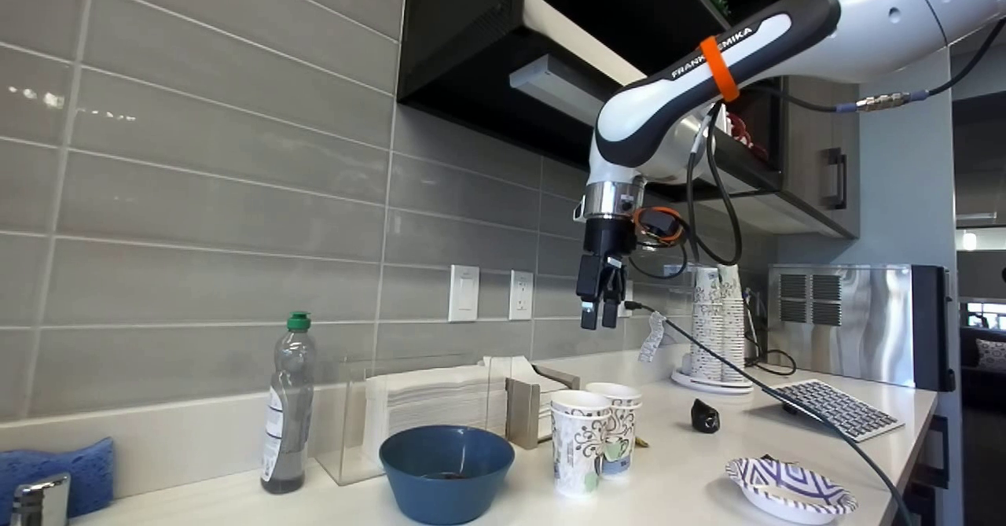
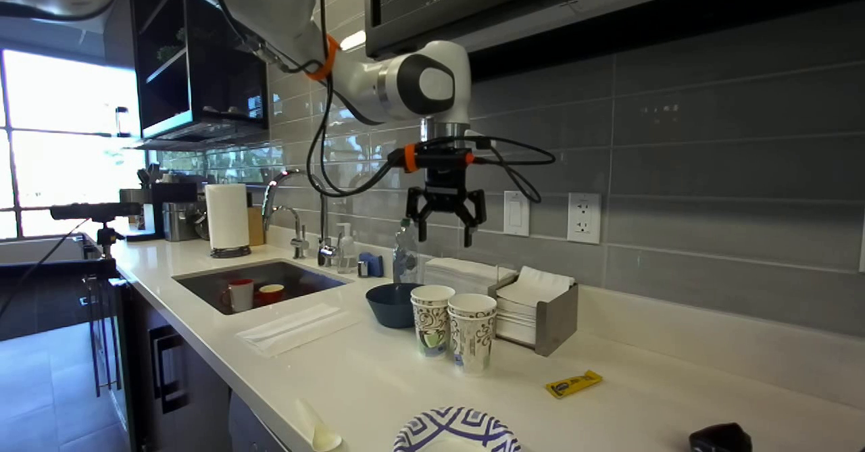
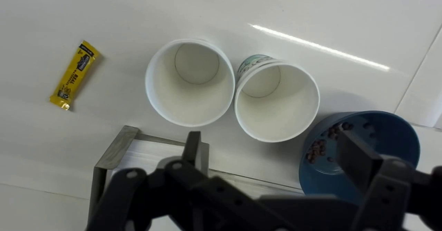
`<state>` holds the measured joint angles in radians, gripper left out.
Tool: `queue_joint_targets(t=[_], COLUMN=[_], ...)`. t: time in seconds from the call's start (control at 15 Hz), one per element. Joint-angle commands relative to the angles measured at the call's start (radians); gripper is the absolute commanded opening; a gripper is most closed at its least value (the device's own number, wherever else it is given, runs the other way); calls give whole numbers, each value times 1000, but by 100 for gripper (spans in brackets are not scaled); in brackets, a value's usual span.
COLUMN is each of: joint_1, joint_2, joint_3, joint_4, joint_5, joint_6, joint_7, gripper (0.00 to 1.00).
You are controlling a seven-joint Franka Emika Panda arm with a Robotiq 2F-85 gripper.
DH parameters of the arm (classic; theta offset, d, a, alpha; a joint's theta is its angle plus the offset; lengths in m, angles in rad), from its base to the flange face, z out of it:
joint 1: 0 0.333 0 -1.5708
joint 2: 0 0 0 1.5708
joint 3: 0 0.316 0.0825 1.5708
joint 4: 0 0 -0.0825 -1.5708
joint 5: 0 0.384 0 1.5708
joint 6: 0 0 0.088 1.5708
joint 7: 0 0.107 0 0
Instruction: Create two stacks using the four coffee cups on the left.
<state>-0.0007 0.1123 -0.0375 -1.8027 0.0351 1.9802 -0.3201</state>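
Two stacks of white patterned paper cups stand upright side by side on the counter. The stack nearer the bowl (image 1: 578, 455) also shows in an exterior view (image 2: 431, 327) and in the wrist view (image 3: 279, 103). The stack farther from the bowl (image 1: 622, 435) shows in an exterior view (image 2: 473, 337) and in the wrist view (image 3: 190, 89). Doubled rims show on both, so each looks like nested cups. My gripper (image 1: 600, 320) is open and empty, high above the counter and pointing down. Its spread fingers show in an exterior view (image 2: 445, 234) and in the wrist view (image 3: 276, 151).
A blue bowl (image 1: 446, 475) with brown bits stands beside the cups. A napkin holder (image 2: 557, 320) and a bottle (image 1: 288, 416) stand near the wall. A patterned plate (image 1: 790, 494), yellow packet (image 2: 573, 384) and black object (image 1: 705, 416) lie around. Tall cup towers (image 1: 719, 325) stand behind.
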Motion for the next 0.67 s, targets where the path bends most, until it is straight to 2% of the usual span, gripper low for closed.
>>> queue_joint_targets(t=[0.0, 0.27, 0.6], joint_1=[-10, -4, 7], joint_2=[-51, -141, -290], joint_3=[12, 14, 24], joint_4=[-33, -146, -377], joint_5=[-12, -10, 7], joint_6=[-12, 51, 257], joint_7=[17, 44, 134], gripper=[100, 100, 100])
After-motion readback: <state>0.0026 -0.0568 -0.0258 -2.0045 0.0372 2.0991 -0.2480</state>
